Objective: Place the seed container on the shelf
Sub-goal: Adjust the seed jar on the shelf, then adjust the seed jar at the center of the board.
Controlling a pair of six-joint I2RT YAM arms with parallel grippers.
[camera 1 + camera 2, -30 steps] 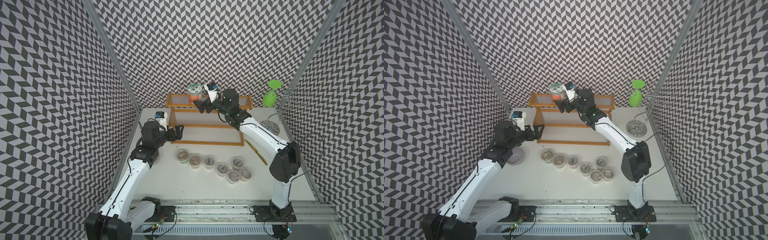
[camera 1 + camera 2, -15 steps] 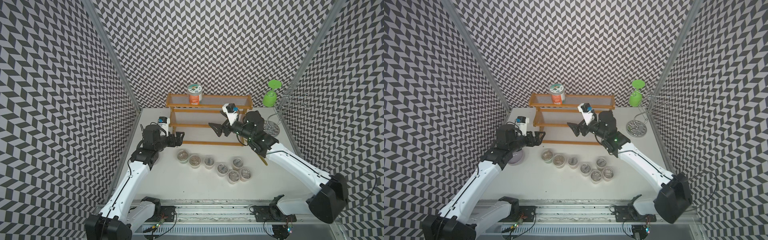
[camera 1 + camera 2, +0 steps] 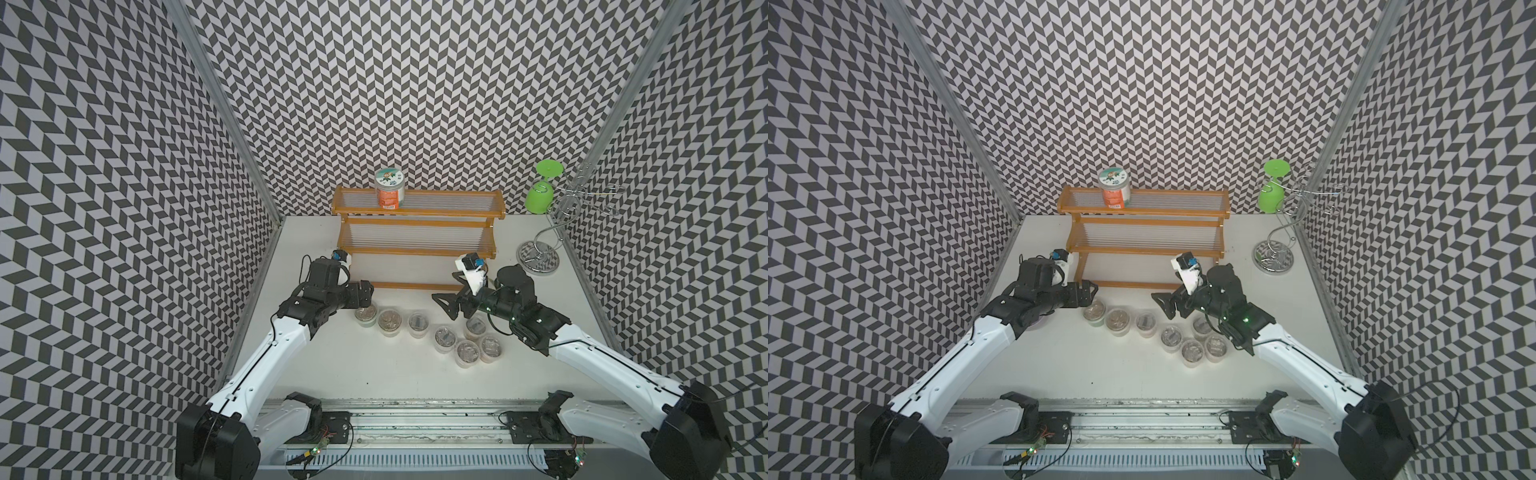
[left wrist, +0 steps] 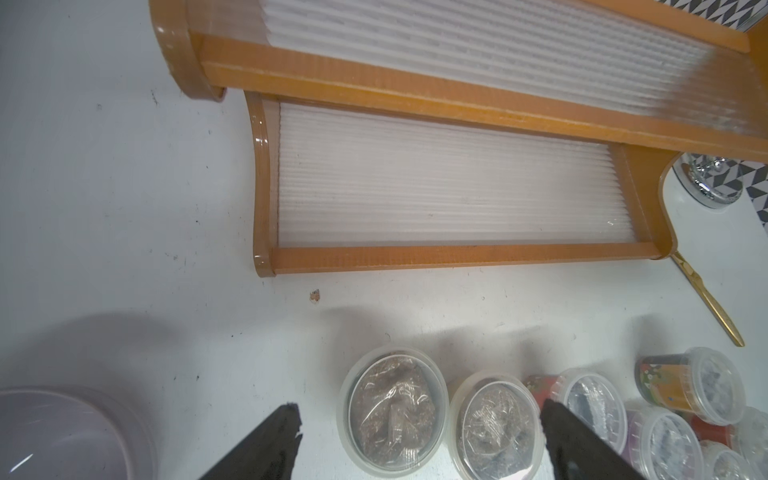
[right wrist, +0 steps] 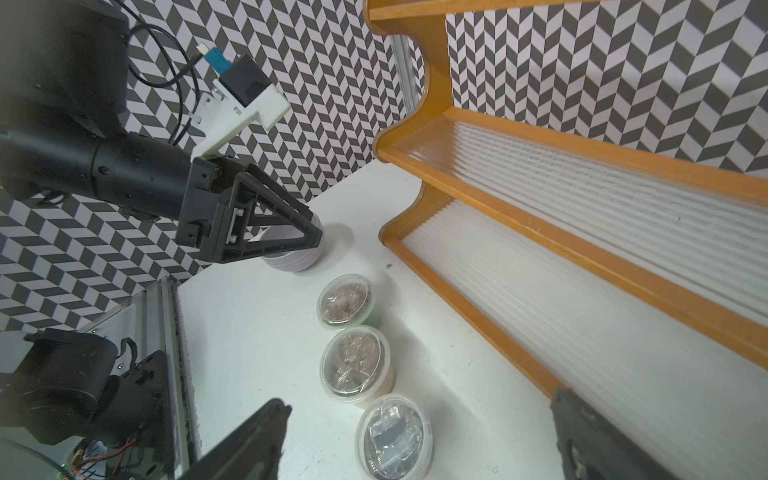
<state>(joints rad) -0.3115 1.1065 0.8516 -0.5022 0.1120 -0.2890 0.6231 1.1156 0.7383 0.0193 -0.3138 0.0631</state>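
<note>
Left gripper (image 3: 366, 295), right gripper (image 3: 444, 307) wide, empty above tubs (image 3: 417, 322) fronting shelf (image 3: 415, 215); jar (image 3: 390, 193) on top tier, lower tiers open.

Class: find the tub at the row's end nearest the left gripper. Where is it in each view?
Top view: tub at the row's end, by the left gripper.
Top view: same place.
Left wrist: it shows between the gripper's open jaws.
Right wrist: it ends the row, nearest the bowl.
Shared landmark: the shelf's front rail.
</note>
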